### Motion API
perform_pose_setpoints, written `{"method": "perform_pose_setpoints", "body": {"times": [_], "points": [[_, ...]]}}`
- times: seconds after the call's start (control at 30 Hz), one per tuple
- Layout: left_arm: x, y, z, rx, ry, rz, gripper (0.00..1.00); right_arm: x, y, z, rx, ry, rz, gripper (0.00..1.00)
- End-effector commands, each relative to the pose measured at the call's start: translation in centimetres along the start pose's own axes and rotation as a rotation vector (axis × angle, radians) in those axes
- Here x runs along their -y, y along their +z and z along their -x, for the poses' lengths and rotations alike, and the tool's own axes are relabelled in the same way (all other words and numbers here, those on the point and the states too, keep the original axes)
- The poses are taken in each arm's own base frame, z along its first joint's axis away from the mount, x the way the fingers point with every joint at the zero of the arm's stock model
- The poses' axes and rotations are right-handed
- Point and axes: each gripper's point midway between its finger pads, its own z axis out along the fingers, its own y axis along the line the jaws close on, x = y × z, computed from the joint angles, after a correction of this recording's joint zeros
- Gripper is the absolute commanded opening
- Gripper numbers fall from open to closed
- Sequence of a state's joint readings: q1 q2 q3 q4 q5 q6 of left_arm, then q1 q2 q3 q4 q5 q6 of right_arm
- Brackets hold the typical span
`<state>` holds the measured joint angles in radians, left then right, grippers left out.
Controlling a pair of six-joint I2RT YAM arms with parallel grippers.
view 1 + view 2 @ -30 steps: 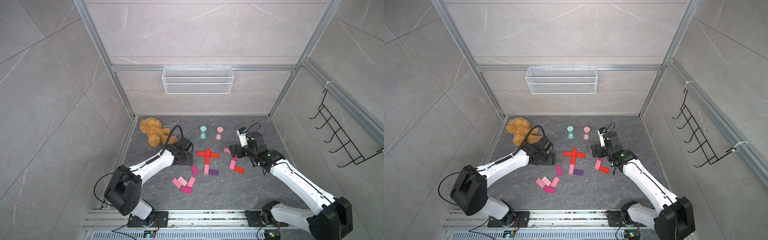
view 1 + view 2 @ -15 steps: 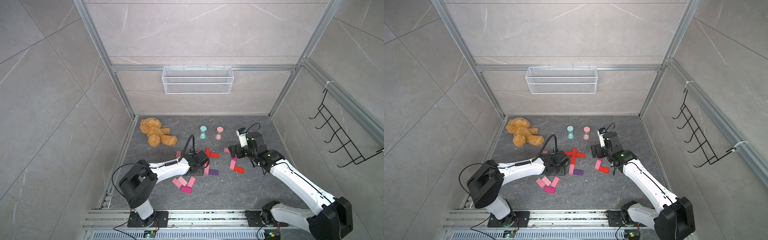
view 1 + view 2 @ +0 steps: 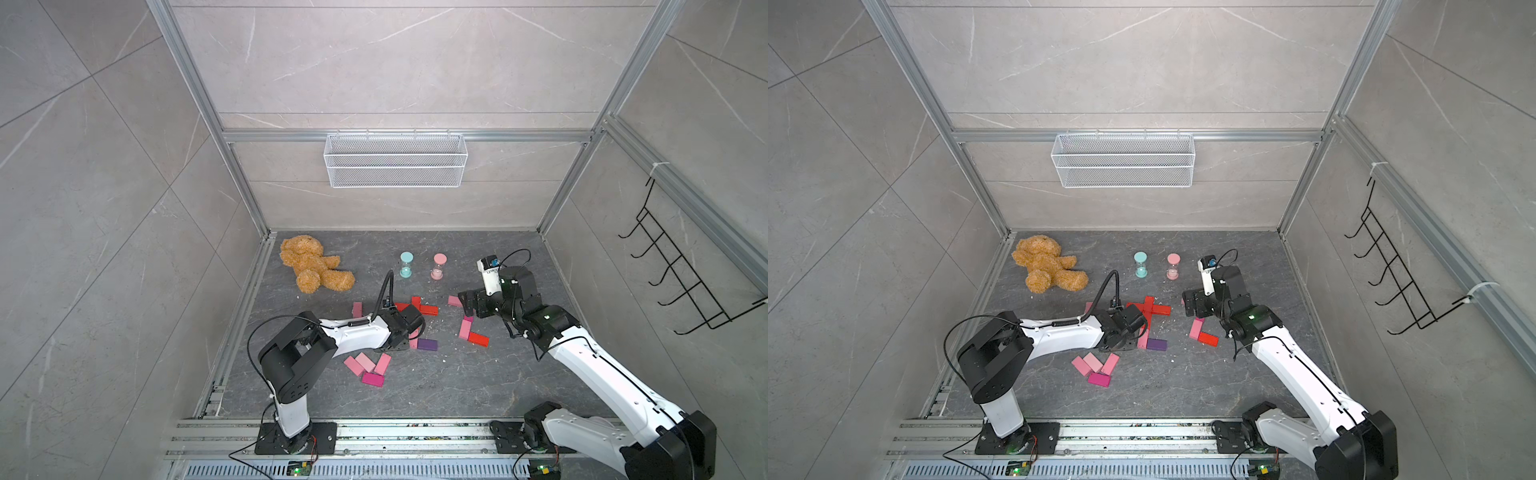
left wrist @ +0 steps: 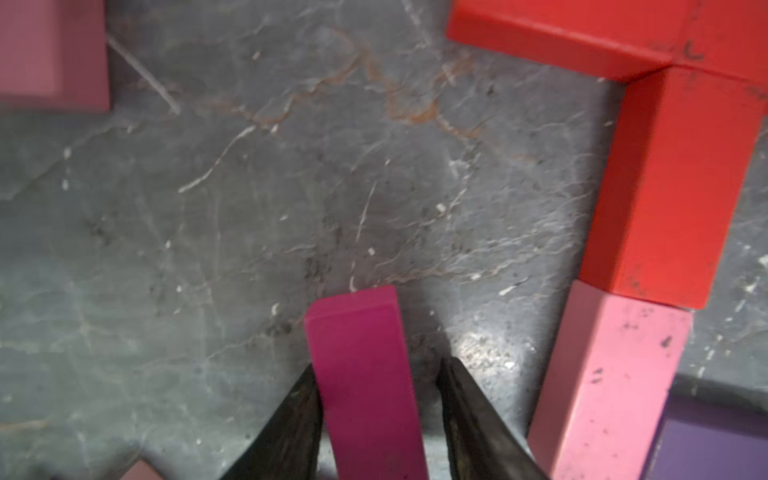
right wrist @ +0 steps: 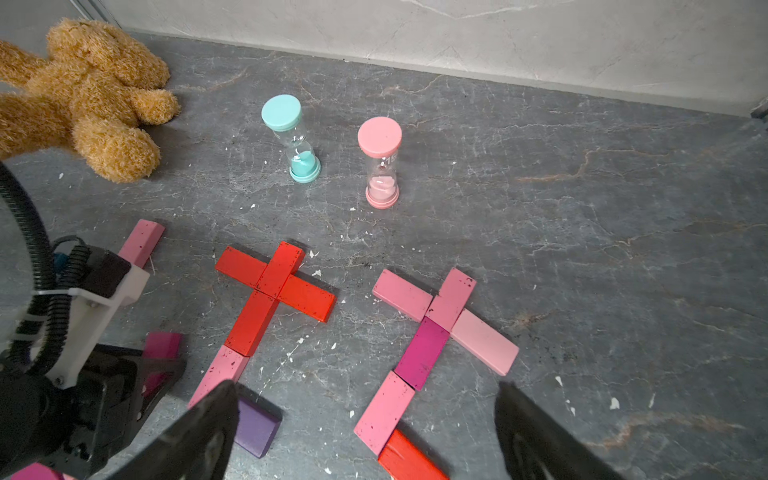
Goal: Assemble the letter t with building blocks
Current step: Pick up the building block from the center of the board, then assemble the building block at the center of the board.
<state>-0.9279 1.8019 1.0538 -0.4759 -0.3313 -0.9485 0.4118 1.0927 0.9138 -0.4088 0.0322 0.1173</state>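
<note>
Left wrist view: my left gripper [image 4: 376,365] just narrowed round magenta block [image 4: 357,340] at 9 o'clock of t stem [image 4: 611,374], sliver of gap left, pick nearly on; right gripper [image 5: 365,386] wide.

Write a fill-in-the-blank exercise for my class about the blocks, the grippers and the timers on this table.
The left gripper straddles a block coloured ___.
The crossbar nearest it is ___.
Beside the teal timer stands a second timer, coloured ___.
The right gripper holds nothing; its jaws are ___.
Missing words: magenta, red, pink, open.
</note>
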Motion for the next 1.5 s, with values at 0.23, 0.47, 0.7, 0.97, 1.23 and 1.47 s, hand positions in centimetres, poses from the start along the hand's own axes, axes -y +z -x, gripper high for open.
{"method": "perform_pose_setpoints", "body": {"times": [0.23,0.47,0.7,0.97,1.23,1.47], "points": [[-2.1,0.9,-1.5,-0.035,0.036,0.036,0.21,-0.4,-1.4,-0.2,-0.001,0.031,0.028,0.95],[-4.0,-2.2,1.0,-0.006,0.124,-0.005,0.05,-0.8,-1.6,-0.1,-0.005,0.031,0.045,0.95],[-7.0,-7.3,5.3,0.077,0.378,-0.099,0.00,-0.5,-1.4,0.3,-0.004,0.033,0.029,0.95],[-9.2,-11.7,7.2,0.224,0.722,-0.289,0.00,-0.9,-0.7,-0.3,-0.030,0.040,0.051,0.95],[-11.8,-11.1,7.2,0.130,1.040,-0.297,0.00,-1.6,-1.2,0.4,0.000,0.038,0.092,0.95],[-14.2,-7.4,9.4,0.007,1.197,-0.303,0.00,-1.8,-1.3,0.6,0.010,0.035,0.105,0.96]]}}
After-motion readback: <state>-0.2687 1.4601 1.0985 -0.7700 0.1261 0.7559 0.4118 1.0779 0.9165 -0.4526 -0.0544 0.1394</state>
